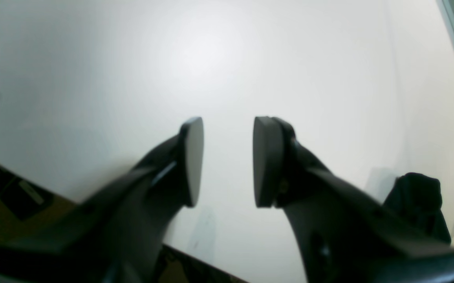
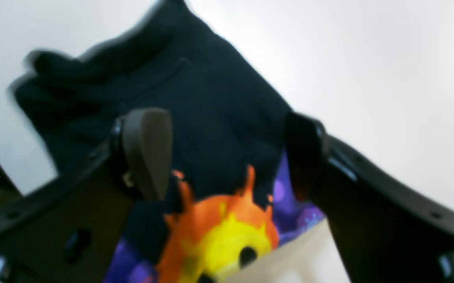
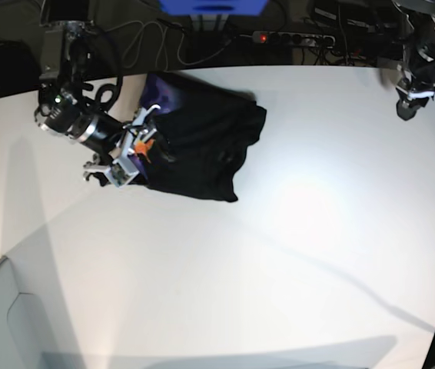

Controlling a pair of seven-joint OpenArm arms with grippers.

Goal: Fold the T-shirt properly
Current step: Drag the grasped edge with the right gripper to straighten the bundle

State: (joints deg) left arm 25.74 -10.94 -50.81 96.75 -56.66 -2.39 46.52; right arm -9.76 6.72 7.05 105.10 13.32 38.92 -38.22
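One T-shirt (image 3: 198, 150) lies bunched on the white tabletop (image 3: 279, 254), near the far edge and toward the far left corner as the base view shows it; it is a dark heap with folds and creases rather than a flat spread, and a strip of purple print shows along its far left side. Two arms are in view. The right arm reaches in from the far left corner, and the right gripper (image 3: 129, 157) sits at the shirt's left edge, its jaws standing wide apart with nothing pinched between them. In the right wrist view that gripper (image 2: 227, 157) hangs over the cloth, both fingers (image 2: 148, 151) framing plain black fabric, and just below them one sun face (image 2: 219, 239) in orange and yellow shows on purple print, blurred. A bare patch of white table shows under the print's lower right edge. The left arm is up at the far right corner, well apart from the shirt, and the left gripper (image 3: 413, 100) hangs at the table's far edge. In the left wrist view its two pads (image 1: 193, 161) stand apart with only bare white table between them, so the jaws are open and empty; one small dark lump of the shirt (image 1: 417, 204) shows beyond the right finger.
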